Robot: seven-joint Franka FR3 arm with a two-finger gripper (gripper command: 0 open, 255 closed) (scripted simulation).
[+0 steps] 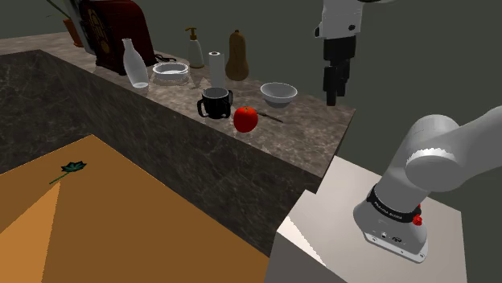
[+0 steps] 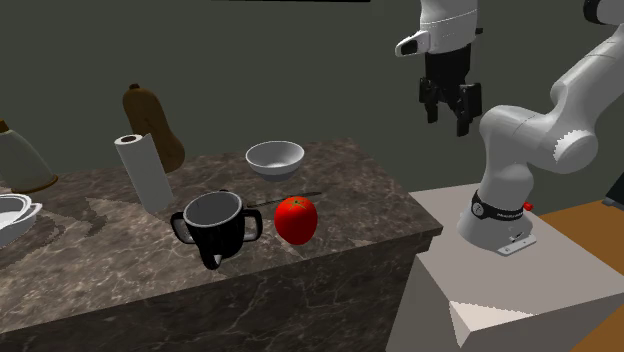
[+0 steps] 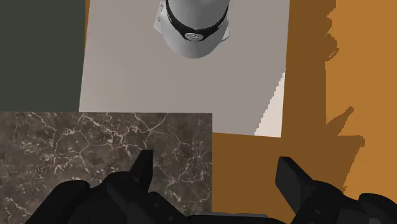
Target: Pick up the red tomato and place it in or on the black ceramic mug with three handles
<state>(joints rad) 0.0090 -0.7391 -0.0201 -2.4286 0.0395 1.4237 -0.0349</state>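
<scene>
The arm (image 1: pixel 438 161) is reaching up from the stand (image 1: pixel 338 201) and bending over. Its gripper (image 1: pixel 334 87) is hanging high in the air and pointing straight down, just past the counter (image 1: pixel 310 120) end nearest the stand. In the wrist view the fingers (image 3: pixel 143 168) are standing wide apart, gripping nothing, above the counter's corner and the orange floor (image 1: pixel 121 217).

The dark marbled counter is carrying a row of things along its back: a dark red box (image 1: pixel 117 32), a glass bottle (image 1: pixel 134 64), a white dish (image 1: pixel 171 74), a pump bottle (image 1: pixel 195 50), a paper roll (image 1: pixel 216 68) and a squash (image 1: pixel 236 56). A grey bowl (image 1: pixel 277 94) is sitting nearer the gripper's end, and a thin dark stick (image 1: pixel 272 117) is lying between the bowl and the tomato (image 1: pixel 246 119).

The mug (image 1: pixel 216 103) is standing upright near the front edge, black, with handles sticking out around it. The tomato is resting on the counter just beside the mug, on the side toward the stand, a narrow gap showing between them. It is red, round and glossy, with a small dark stalk on top.
</scene>
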